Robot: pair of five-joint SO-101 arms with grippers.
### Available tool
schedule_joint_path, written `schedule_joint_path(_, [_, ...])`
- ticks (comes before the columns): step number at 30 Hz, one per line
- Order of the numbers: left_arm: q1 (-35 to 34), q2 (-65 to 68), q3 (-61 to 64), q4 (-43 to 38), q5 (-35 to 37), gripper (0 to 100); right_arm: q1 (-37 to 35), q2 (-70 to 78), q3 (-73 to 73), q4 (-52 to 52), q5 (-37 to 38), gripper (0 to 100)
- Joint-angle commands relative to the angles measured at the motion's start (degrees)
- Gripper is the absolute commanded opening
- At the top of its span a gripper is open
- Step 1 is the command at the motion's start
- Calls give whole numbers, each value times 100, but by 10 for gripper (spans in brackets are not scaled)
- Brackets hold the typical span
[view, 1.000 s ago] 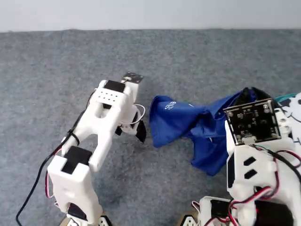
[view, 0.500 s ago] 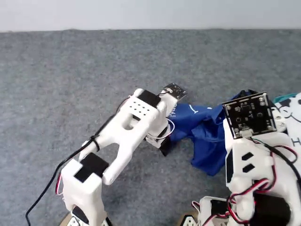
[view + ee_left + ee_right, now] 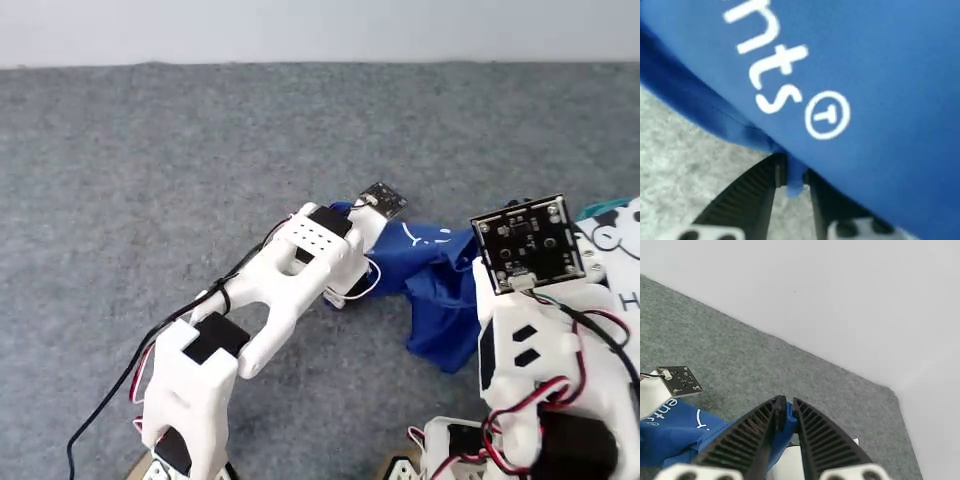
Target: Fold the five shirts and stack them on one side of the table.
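A grey table runs back to a white wall along its far edge, with the widest open stretch of grey at the left and far side. Two white arms rise from the near edge: the left arm slants toward the centre and the right arm stands near the right edge. Between them a crumpled blue shirt lies right of centre. A white shirt lies partly visible at the right edge. The left pincer is clamped on the blue shirt's left hem, low by the table. The right pincer is clamped on a fold at the shirt's right end
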Motion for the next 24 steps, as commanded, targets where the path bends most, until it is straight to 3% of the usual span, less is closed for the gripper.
schedule_joint_path(1, [-18, 18, -356, -88, -26, 15, 22, 75, -18, 40, -70, 10])
schedule_joint_path(5, [-141, -18, -611, 132, -26, 13, 40, 57, -18, 40, -79, 10])
schedule_joint_path(12, [-879, -774, -1288, 1635, -70, 13, 40, 101, 352, 215, -79, 10])
schedule_joint_path(19, [-1855, -2796, -1727, 2549, -79, 13, 48, 101, 1433, 180, -53, 10])
schedule_joint_path(24, [-2374, -4659, -1719, 2620, -79, 13, 215, 101, 941, 145, -70, 10])
